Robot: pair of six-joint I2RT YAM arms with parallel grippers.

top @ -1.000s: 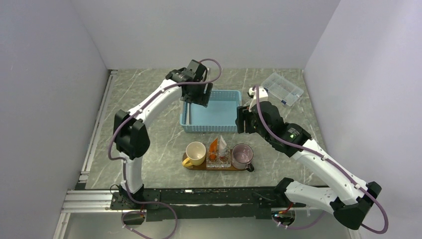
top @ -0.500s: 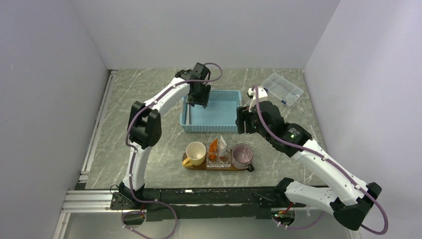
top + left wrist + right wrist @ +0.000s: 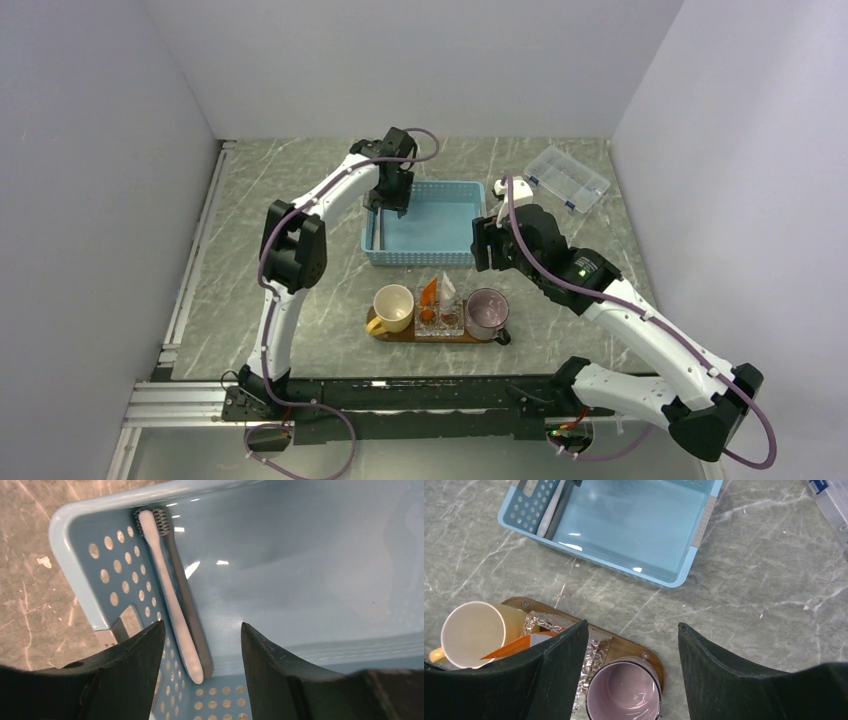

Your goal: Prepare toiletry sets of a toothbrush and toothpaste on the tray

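Observation:
A whitish toothbrush [image 3: 167, 595] and a grey toothbrush [image 3: 184, 591] lie side by side along the left wall of the blue basket [image 3: 445, 225], also in the right wrist view [image 3: 549, 510]. My left gripper [image 3: 202, 630] is open above their far part, inside the basket's far left corner [image 3: 392, 195]. The dark wood tray [image 3: 392, 335] holds an orange toothpaste tube [image 3: 430, 293] and a white-silver tube [image 3: 448, 290] standing between two cups. My right gripper [image 3: 631, 630] is open and empty, hovering above the tray's right part [image 3: 492, 245].
A yellow cup [image 3: 393, 307] and a pink cup [image 3: 486, 312] stand on the tray, with a crinkled clear holder [image 3: 596, 650] between them. A clear compartment box [image 3: 568, 178] lies at the back right. White walls close in the table.
My left gripper has swung and dropped into the basket's far left corner over the toothbrushes. The right arm has shifted only slightly.

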